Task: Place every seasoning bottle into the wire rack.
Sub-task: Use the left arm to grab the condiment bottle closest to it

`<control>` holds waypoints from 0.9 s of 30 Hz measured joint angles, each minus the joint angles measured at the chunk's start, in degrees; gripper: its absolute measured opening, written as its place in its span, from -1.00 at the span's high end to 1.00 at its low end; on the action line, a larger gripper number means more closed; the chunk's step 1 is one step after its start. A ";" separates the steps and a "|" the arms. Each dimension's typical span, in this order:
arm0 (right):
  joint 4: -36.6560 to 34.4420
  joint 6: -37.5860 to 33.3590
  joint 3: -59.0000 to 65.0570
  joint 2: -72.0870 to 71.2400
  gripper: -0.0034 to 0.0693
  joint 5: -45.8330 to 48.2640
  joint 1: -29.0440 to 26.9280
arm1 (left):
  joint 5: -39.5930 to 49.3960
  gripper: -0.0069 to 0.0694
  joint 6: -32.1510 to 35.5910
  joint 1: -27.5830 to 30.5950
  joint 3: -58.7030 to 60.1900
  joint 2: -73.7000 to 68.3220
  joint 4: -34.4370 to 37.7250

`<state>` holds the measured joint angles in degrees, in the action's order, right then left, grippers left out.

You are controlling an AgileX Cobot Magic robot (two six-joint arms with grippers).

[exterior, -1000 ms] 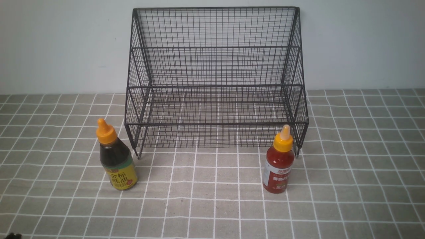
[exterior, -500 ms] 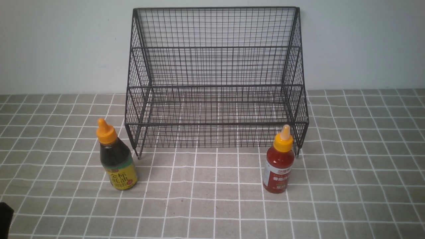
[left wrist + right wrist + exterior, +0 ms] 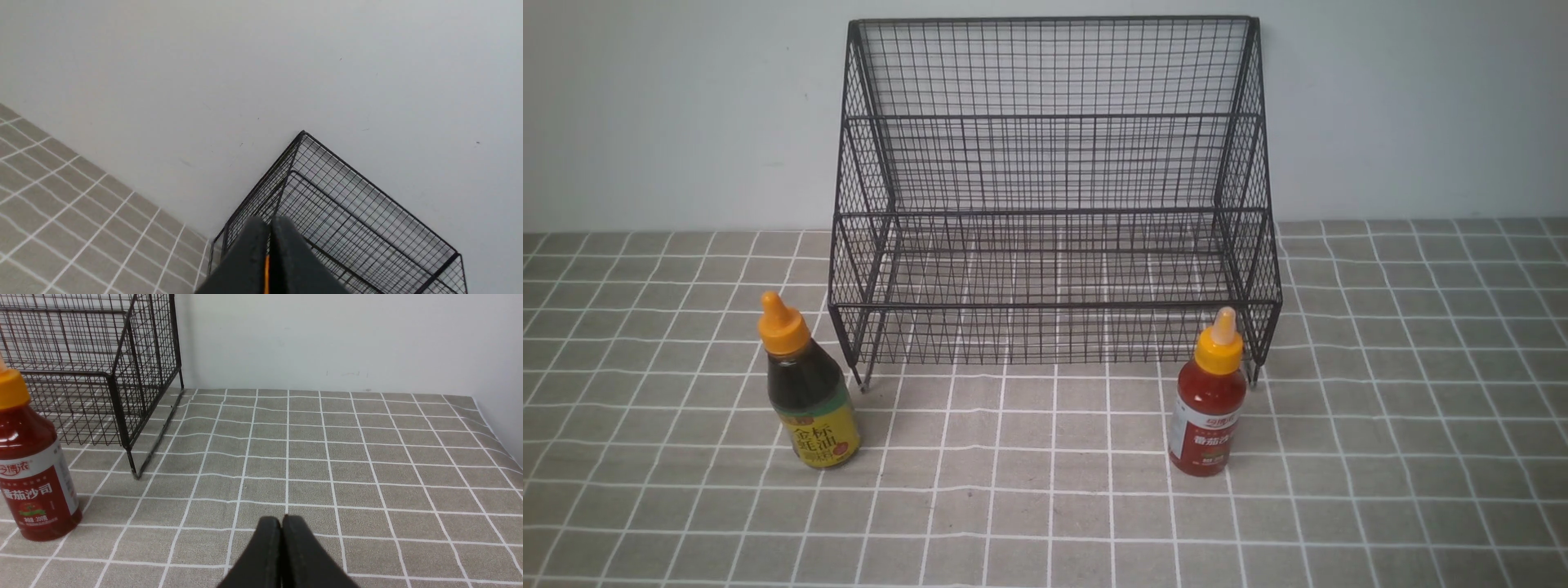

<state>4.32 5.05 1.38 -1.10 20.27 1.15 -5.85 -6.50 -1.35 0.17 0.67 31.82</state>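
Near wire rack [image 3: 1054, 306] front, dark bottle [image 3: 813, 400] stands left, red bottle [image 3: 1209, 416] right, on tabletop [image 3: 1045, 506]. Both clenched, empty: left tool [image 3: 269, 245], right tool [image 3: 282, 539].

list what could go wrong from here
The left tool and right tool are both shut; approaching like that could topple the upright bottles. The red bottle stands near a front corner of the rack, so a tool may snag wire. The dark bottle must clear the front rail.
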 joint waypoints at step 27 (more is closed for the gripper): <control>-29.16 13.94 0.18 0.00 0.94 -22.24 0.05 | 66.38 0.83 15.39 0.00 -60.03 -64.10 -17.75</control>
<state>-24.84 19.00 1.56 -1.10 -1.97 1.20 60.54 8.89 -1.35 -59.86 -63.43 14.07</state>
